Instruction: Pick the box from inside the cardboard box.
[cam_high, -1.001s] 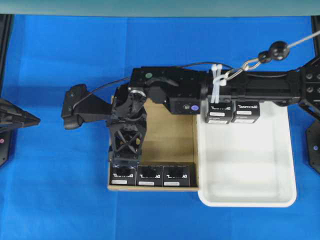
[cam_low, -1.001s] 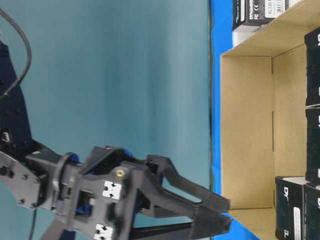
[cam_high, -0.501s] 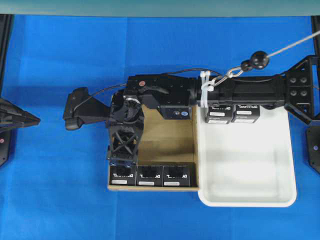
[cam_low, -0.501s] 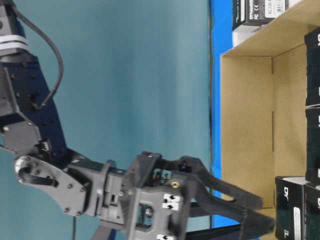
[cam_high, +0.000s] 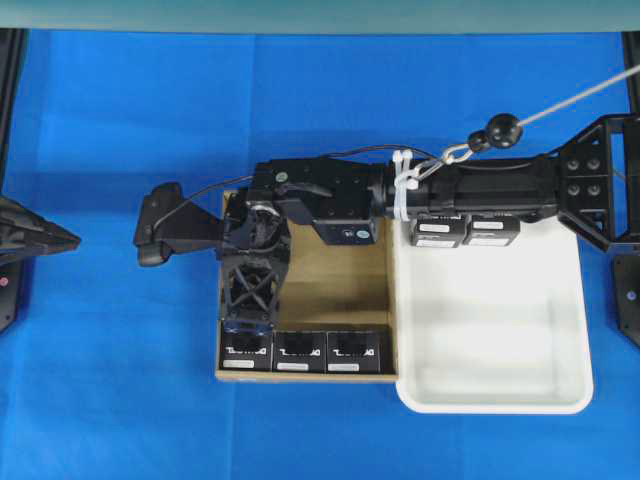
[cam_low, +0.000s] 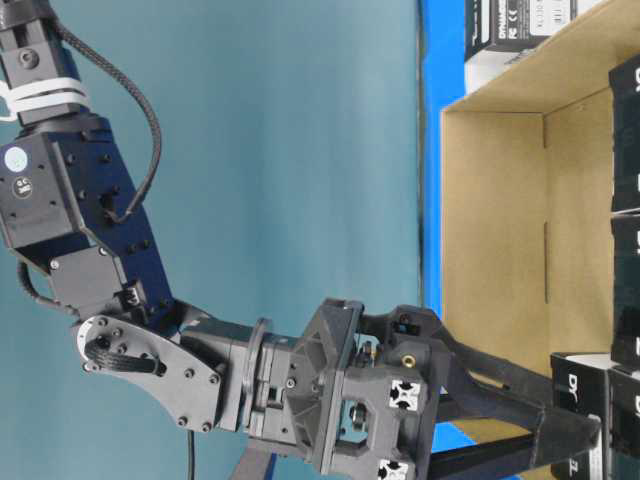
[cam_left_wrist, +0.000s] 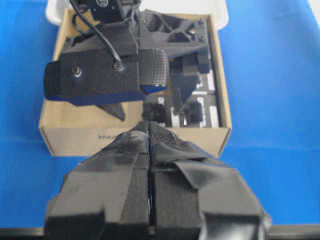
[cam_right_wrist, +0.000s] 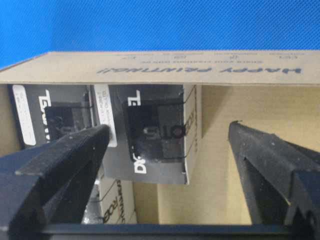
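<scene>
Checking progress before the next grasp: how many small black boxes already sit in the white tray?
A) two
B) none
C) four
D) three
A: the overhead view shows two black boxes side by side at the far end of the white tray, partly under the right arm.

The right arm (cam_high: 470, 190) is a chain of matte black box-shaped links dotted with small screws, bound near its middle by white zip ties (cam_high: 404, 180) and trailed by thin black cables (cam_low: 120, 90). A round pale sticker (cam_low: 16, 160) marks one motor housing, and square white markers (cam_low: 404, 397) sit on the latticed black gripper body. The left gripper (cam_left_wrist: 149, 150) has dark textured finger pads.
</scene>
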